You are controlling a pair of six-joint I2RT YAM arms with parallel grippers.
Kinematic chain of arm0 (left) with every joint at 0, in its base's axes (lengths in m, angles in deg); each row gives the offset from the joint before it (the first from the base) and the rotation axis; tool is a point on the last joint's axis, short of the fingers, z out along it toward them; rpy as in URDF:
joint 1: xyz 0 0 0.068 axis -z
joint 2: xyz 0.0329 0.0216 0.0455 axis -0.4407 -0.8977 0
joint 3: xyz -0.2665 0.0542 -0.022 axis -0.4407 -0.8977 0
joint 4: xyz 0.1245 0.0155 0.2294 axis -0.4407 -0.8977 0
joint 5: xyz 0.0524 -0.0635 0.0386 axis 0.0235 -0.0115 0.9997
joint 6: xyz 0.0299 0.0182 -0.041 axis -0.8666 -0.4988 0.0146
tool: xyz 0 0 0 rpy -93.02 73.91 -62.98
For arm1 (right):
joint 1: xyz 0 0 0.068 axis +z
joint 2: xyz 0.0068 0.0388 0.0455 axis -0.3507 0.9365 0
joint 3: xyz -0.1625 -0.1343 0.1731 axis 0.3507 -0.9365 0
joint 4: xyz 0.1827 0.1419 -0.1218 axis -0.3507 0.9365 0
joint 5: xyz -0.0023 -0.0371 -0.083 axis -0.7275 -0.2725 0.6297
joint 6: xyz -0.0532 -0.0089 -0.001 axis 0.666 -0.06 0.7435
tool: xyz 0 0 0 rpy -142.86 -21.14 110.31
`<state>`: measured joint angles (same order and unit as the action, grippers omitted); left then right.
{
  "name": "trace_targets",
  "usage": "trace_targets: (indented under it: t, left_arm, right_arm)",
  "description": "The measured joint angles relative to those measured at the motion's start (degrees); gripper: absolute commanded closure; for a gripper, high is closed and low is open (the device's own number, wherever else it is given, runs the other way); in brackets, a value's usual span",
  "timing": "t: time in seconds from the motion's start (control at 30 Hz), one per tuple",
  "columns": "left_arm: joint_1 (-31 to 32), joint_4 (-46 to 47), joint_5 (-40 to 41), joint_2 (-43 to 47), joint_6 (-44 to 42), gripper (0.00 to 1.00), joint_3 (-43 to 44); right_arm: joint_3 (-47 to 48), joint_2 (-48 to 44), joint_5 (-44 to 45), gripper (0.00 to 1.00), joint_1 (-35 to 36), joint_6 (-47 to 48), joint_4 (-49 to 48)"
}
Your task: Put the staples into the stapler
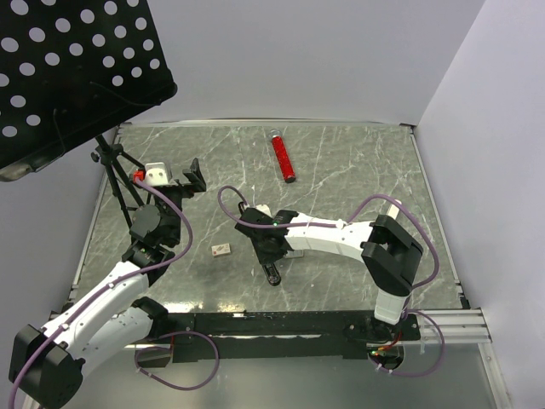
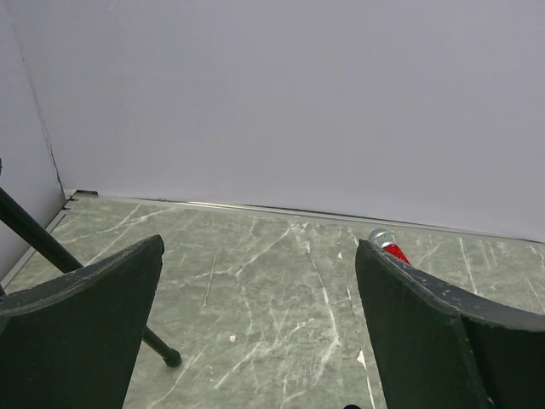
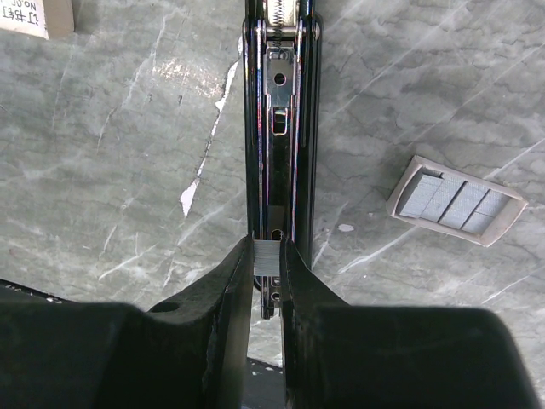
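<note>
The black stapler (image 3: 281, 136) (image 1: 272, 273) lies open on the marble table, its metal channel facing up; in the top view it pokes out under the right wrist. My right gripper (image 3: 266, 247) is shut on the staples (image 3: 266, 260), a short silver strip held directly over the near end of that channel. I cannot tell whether the strip touches the channel. In the top view the right gripper (image 1: 266, 241) hangs over the table's middle. My left gripper (image 2: 260, 247) is open and empty, raised at the left (image 1: 176, 181).
A beige tray of staple strips (image 3: 456, 201) lies right of the stapler. A small beige box piece (image 1: 220, 250) sits to its left. A red tube (image 1: 283, 158) lies at the back. A tripod leg (image 2: 85, 290) and a perforated black panel (image 1: 68, 68) stand at the left.
</note>
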<state>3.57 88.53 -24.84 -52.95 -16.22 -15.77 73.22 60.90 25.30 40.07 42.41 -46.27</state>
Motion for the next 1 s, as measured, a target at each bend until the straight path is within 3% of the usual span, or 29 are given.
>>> trace_targets:
  t: [1.0]
  left_arm:
    - [0.0, 0.0, 0.0, 0.0, 0.0, 0.01, 0.0]
  right_arm:
    - [0.2, -2.3, 2.6, 0.90, 0.0, 0.4, 0.2]
